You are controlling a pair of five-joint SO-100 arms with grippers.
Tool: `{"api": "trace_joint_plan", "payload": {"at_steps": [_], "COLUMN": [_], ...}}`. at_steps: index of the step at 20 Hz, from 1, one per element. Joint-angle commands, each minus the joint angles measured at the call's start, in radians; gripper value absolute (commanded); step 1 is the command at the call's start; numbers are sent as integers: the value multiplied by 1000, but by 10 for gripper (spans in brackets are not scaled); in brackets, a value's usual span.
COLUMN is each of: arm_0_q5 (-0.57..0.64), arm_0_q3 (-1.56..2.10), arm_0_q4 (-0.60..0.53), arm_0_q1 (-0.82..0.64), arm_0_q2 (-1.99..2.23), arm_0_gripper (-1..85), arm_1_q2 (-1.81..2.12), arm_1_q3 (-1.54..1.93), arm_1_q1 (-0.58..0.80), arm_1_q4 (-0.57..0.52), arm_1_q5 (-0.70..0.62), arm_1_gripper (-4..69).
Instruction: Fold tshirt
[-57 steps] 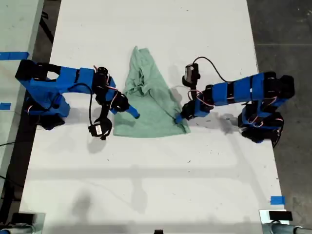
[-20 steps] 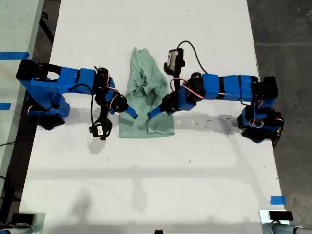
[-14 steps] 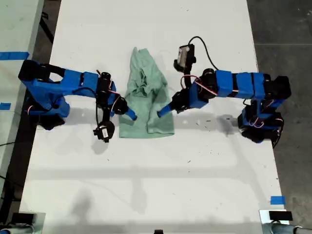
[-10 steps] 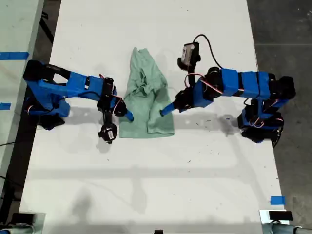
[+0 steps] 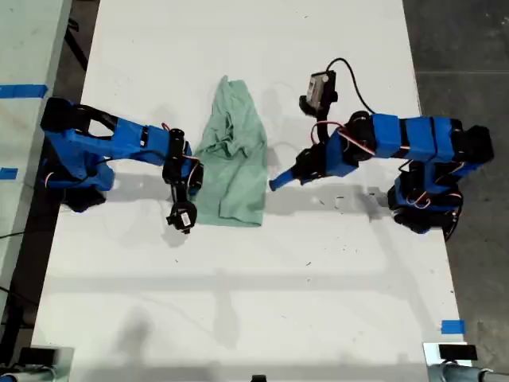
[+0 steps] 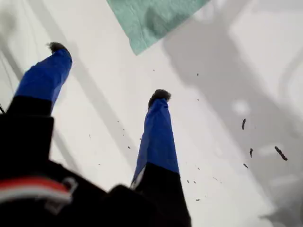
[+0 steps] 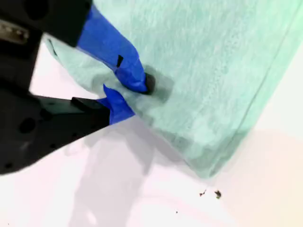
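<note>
Mint tshirt (image 7: 208, 71) pinched between fingers (image 7: 128, 71)

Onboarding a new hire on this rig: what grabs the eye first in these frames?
The pale green tshirt lies part-folded at the white table's middle, between two blue arms. My second pincer is shut on its edge at the exterior view's left. My first pincer hangs open and empty just off the cloth at that view's right.
</note>
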Motion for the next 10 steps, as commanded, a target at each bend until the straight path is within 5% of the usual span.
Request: {"api": "trace_joint_plan", "payload": {"at_steps": [1, 10], "arm_0_q5": [-18, -23], "arm_0_q3": [-44, -434], "arm_0_q4": [71, 502], "arm_0_q1": [-2, -20], "arm_0_q2": [20, 84], "arm_0_gripper": [0, 0], "arm_1_q2": [80, 126], "arm_1_q3": [8, 91], "arm_1_q1": [11, 6], "arm_1_q4": [-32, -80], "arm_1_q5": [14, 35], "arm_1_gripper": [305, 298]}}
